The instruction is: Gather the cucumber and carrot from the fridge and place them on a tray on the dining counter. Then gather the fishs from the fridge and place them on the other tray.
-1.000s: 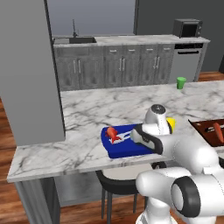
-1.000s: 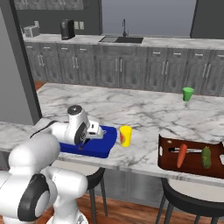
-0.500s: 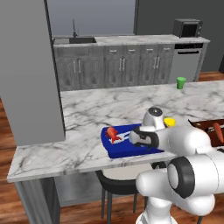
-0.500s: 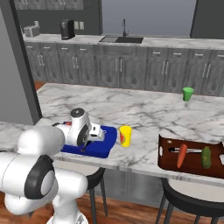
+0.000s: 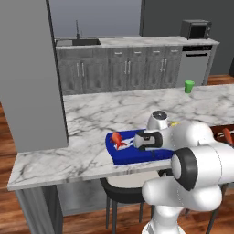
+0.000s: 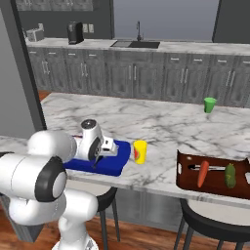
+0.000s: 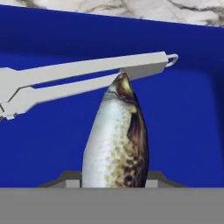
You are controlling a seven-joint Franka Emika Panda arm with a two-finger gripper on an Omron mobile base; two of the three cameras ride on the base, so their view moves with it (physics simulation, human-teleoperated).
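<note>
fingers [image 7: 114, 181] gripping silver fish [image 7: 117, 140] between them | fish hanging over blue tray [image 7: 183, 131] | red fish [image 5: 117, 139] lying in tray

In the hand view the speckled silver-grey fish [image 7: 117, 140] is cut off at six o'clock by the grey band. In the left base view the robot's white arm hides the three-o'clock end of the deep-blue rectangular tray [image 5: 122, 155]. The brown tray [image 5: 227, 133] there is cut off by the picture's three-o'clock edge.
</note>
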